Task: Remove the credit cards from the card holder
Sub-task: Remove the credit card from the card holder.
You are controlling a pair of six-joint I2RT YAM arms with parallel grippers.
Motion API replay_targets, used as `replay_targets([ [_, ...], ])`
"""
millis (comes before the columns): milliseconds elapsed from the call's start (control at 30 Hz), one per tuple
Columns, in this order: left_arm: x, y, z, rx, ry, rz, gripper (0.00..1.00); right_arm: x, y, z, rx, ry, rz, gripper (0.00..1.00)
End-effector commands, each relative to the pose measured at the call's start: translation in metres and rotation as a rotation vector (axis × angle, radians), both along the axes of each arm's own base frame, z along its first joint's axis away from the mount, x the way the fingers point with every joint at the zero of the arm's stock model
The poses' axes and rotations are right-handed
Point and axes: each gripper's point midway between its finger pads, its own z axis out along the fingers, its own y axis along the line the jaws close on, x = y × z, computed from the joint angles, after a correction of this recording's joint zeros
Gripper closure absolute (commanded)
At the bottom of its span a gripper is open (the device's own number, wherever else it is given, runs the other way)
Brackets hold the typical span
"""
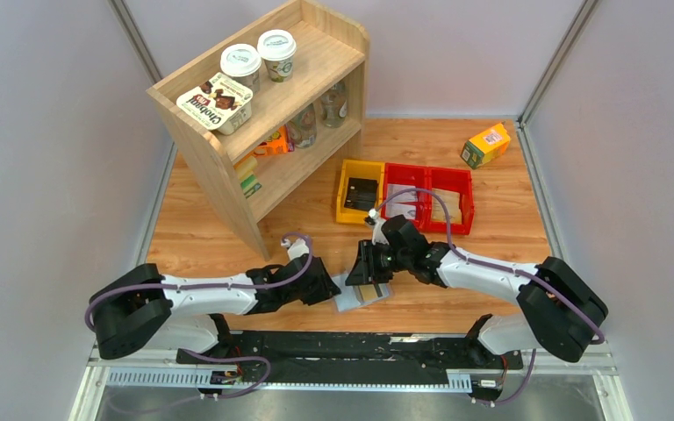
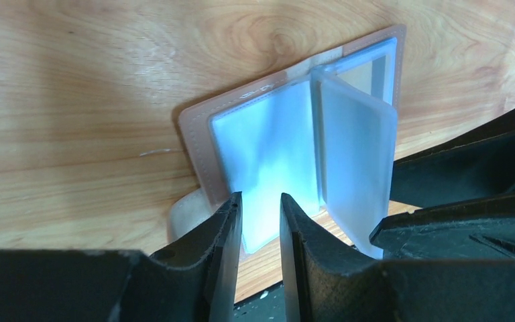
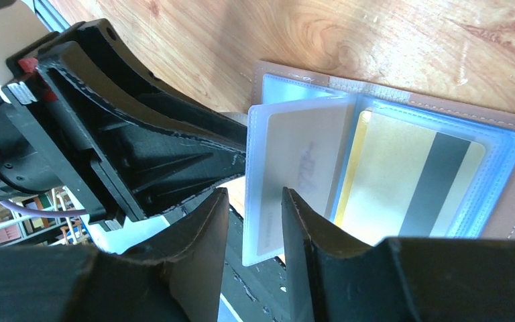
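Close to the table's [image 1: 491, 254] near edge, the card holder [image 1: 360, 296] lies open and flat between the two arms, its taupe cover down and its clear pockets up, which leaves the pocket mouths reachable from both sides. The left gripper [image 2: 260, 231] sits low at the holder's near-left edge with its fingers a narrow gap apart, one clear pocket showing through that gap. I judge it is there to steady the holder, though contact cannot be confirmed. The right gripper [image 3: 253, 228] also has its fingers slightly parted, straddling the lower edge of a raised pocket leaf [image 3: 288, 181] that holds a pale card [image 3: 305, 161]; they are not visibly clamped on it. Lifting that leaf uncovers the gold card [image 3: 402, 181] with a dark stripe, seated in the pocket beneath. No card looks out yet. Further back stand a yellow bin [image 1: 359, 167], red bins [image 1: 427, 169] and a wooden shelf [image 1: 316, 53].
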Motion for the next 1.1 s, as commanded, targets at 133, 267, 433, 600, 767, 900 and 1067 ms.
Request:
replay_targets([
  [133, 0.004, 0.025, 0.011, 0.028, -0.032, 0.085, 0.63, 0.005, 0.012, 0.017, 0.076, -0.054, 0.022, 0.55],
  [267, 0.005, 0.024, 0.015, 0.017, -0.041, 0.080, 0.62, 0.004, 0.011, 0.011, 0.065, -0.040, 0.023, 0.47],
  [433, 0.005, 0.021, 0.017, -0.004, -0.044, 0.076, 0.62, 0.002, 0.014, 0.016, 0.083, -0.047, 0.037, 0.42],
  [600, 0.006, 0.021, 0.019, -0.014, -0.049, 0.078, 0.62, -0.003, 0.019, 0.026, 0.136, -0.052, 0.072, 0.40],
  [767, 0.005, 0.022, 0.020, -0.025, -0.049, 0.089, 0.62, -0.006, 0.022, 0.025, 0.155, -0.039, 0.089, 0.38],
  [900, 0.005, 0.024, 0.020, -0.027, -0.052, 0.097, 0.62, -0.006, 0.023, 0.024, 0.160, -0.038, 0.091, 0.36],
  [1067, 0.006, 0.024, 0.021, -0.030, -0.058, 0.097, 0.62, 0.007, 0.004, 0.002, -0.005, -0.053, 0.007, 0.38],
])
